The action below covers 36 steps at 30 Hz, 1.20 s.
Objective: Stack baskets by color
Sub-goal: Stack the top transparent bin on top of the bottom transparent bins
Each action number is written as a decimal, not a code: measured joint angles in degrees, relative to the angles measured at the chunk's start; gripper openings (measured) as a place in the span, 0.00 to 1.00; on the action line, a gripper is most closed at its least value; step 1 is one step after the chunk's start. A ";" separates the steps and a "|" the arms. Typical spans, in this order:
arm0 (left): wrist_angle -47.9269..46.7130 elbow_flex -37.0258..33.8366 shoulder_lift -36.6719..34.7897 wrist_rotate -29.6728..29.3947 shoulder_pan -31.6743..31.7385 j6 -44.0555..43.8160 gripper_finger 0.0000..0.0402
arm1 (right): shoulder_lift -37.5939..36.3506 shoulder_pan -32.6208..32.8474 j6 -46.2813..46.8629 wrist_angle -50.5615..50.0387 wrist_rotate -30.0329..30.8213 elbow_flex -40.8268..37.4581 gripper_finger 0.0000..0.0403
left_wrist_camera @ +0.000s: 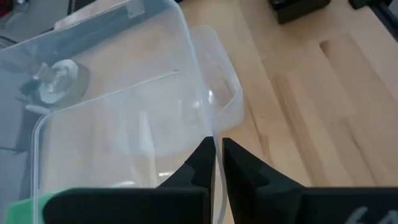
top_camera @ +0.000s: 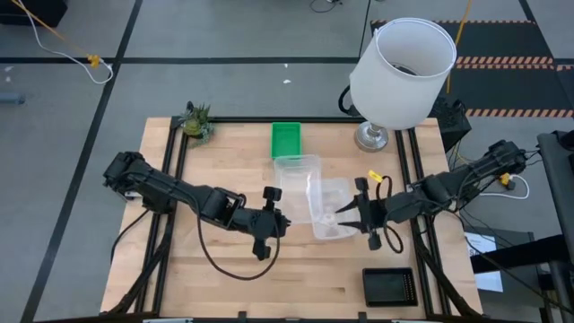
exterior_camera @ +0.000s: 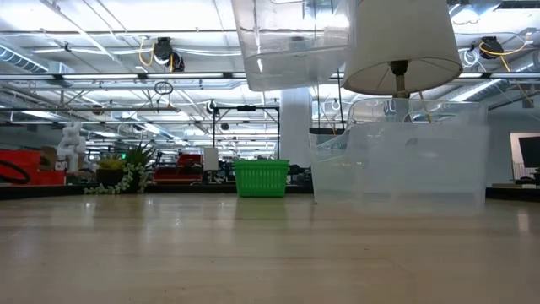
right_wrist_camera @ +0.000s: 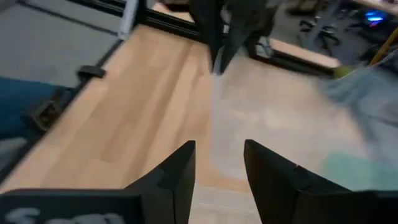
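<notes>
Left tool (left_wrist_camera: 216, 163) is pinching the rim of a clear basket (top_camera: 296, 177), holding it up off the counter (top_camera: 224, 278). Right tool (right_wrist_camera: 219, 165) is moving part open high above the counter toward the held clear basket, gripping nothing. Green basket (top_camera: 287, 139) is resting further back, black basket (top_camera: 389, 285) at the front edge.

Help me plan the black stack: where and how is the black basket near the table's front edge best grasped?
Grip the black basket by one long rim wall, coming straight down from above. It lies flat and open side up, alone near the front edge, so its thin upright wall suits a pinch with one finger inside and one outside. The right tool is probably nearer.
</notes>
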 joint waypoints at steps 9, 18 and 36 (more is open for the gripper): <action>0.97 0.00 0.02 2.39 0.87 -1.06 0.06 | 15.11 -2.22 -17.11 -25.62 1.87 23.13 0.32; 0.85 0.00 0.02 6.10 0.81 -0.91 0.06 | 21.46 -2.83 -37.31 -29.12 2.09 27.11 0.32; 2.78 0.00 0.10 7.04 1.62 2.09 0.06 | 23.06 -5.04 -47.71 -31.98 5.21 27.12 0.23</action>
